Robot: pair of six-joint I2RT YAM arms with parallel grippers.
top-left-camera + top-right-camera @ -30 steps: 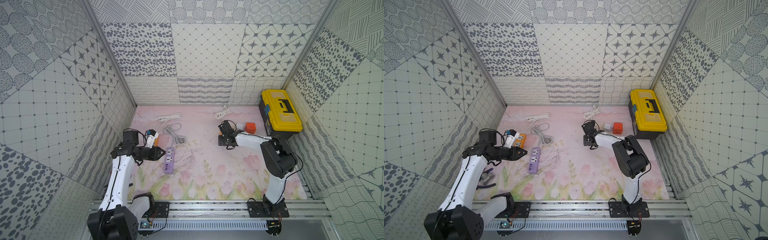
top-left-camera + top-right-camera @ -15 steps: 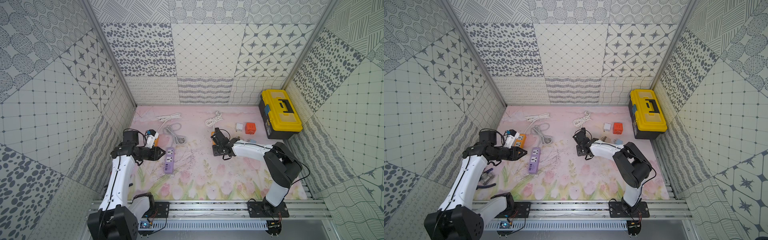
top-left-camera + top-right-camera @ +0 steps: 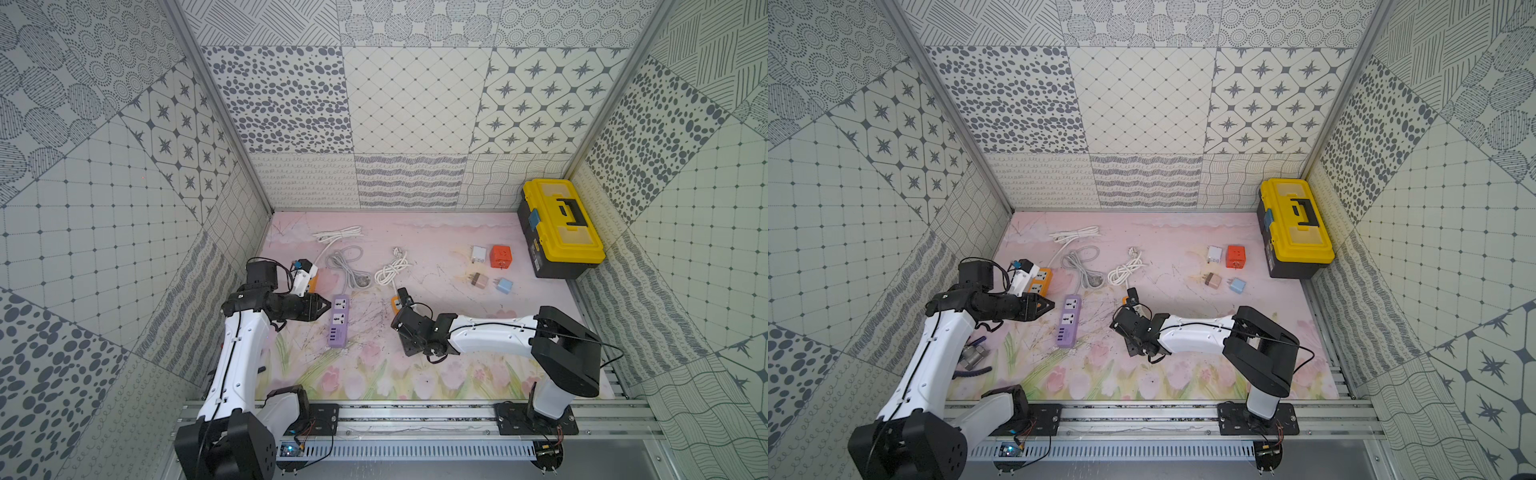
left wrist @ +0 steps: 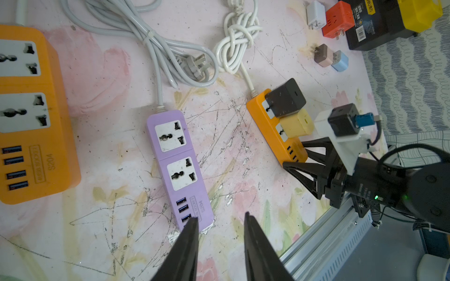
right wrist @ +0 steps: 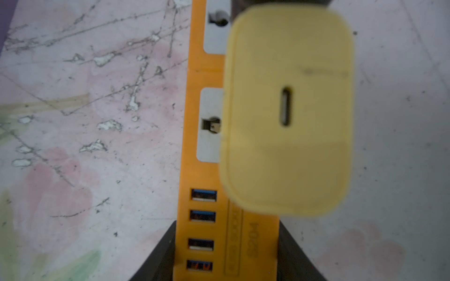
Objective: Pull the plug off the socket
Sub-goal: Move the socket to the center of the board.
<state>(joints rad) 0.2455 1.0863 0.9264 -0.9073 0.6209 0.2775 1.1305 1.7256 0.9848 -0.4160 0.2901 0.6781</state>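
Right gripper is clamping the orange strip; yellow plug is sitting in its socket, mid-mat. I'm holding the left gripper open by the purple strip.

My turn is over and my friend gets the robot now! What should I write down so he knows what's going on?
Left claw: open and empty, hovering by the purple power strip, whose sockets are free.
Right claw: shut on the USB end of the orange power strip.
Black charger and yellow charger: both plugged into that orange strip, side by side.
Done: the strip is gripped.
Left to do: pull a plug out of its socket. None is out yet.
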